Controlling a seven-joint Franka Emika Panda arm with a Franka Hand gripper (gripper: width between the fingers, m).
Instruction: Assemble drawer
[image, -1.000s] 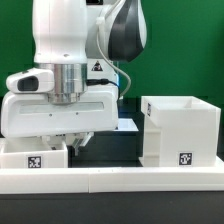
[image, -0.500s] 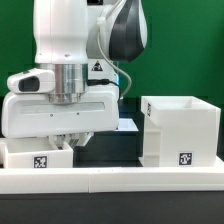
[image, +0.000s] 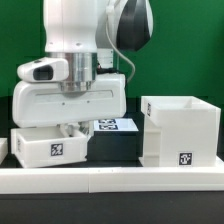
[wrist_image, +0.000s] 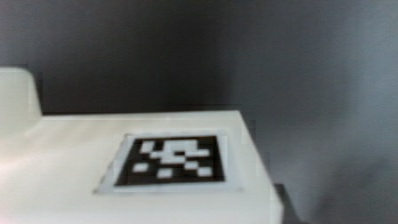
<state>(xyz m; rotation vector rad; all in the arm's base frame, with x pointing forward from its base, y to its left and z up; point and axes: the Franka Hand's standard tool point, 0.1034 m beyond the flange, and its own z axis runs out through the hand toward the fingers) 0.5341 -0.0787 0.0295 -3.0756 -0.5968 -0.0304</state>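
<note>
White plastic, the drawer box (image: 50, 147) hangs at the exterior view's left, its rim pinched by the gripper (image: 72, 130), well apart from the open housing (image: 180, 130) on the bench (image: 118, 150); I think this off-centre hold could let it tilt and jam at the housing's mouth.

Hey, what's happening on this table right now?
A Franka arm is putting a drawer together. Its gripper reaches down onto the small white box, apparently gripping its top edge, at the exterior view's left. The larger open white box stands apart at that view's right, with the marker board behind them.
</note>
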